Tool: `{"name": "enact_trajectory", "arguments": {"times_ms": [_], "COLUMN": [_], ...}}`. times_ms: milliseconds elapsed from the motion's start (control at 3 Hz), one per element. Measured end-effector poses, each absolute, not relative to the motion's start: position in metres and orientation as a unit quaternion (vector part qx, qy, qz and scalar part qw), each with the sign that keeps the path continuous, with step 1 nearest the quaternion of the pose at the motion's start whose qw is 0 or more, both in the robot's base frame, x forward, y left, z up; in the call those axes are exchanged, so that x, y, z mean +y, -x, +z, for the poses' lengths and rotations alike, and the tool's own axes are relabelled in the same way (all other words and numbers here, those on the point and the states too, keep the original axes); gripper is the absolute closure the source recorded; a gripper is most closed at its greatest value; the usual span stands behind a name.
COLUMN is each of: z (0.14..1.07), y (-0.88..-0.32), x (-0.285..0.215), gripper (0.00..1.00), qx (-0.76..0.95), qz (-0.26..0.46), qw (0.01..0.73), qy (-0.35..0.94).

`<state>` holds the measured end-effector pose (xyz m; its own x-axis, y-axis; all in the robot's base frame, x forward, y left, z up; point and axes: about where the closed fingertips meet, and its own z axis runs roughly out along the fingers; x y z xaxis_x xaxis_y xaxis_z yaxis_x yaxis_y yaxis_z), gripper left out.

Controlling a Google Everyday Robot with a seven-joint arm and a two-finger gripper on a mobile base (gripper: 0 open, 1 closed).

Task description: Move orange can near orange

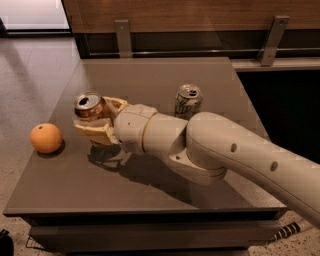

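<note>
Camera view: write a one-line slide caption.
Gripper holding the orange can over the table, the orange apart near the table's edge.

- The orange can point(90, 106) is shiny copper-coloured metal with a silvery metal top.
- The orange point(46, 138) has a matt, finely dimpled peel.
- The pincer point(93, 118), clasped around the orange can over the left part of the tabletop point(150, 75), looks like cream plastic, matt and slightly yellowed.
- The arm point(225, 150) has a smooth, pale plastic shell with a soft sheen.
- The tabletop is a smooth dark grey-brown surface, satin, with faint reflections.
- The other can point(188, 100) is glossy printed metal.
- The back panel point(175, 10) looks like smooth brown wood.
</note>
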<state>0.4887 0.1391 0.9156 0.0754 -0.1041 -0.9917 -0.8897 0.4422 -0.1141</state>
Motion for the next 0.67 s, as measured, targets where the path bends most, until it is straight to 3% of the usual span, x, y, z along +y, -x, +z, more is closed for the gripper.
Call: {"name": "enact_trajectory", "arguments": {"times_ms": [667], "z": [0.901], "y": [-0.493], "x": [0.161], "gripper": [1.00], "qx": [0.586], "qz": [0.347], "qw": [0.597], "qy": [0.423]}}
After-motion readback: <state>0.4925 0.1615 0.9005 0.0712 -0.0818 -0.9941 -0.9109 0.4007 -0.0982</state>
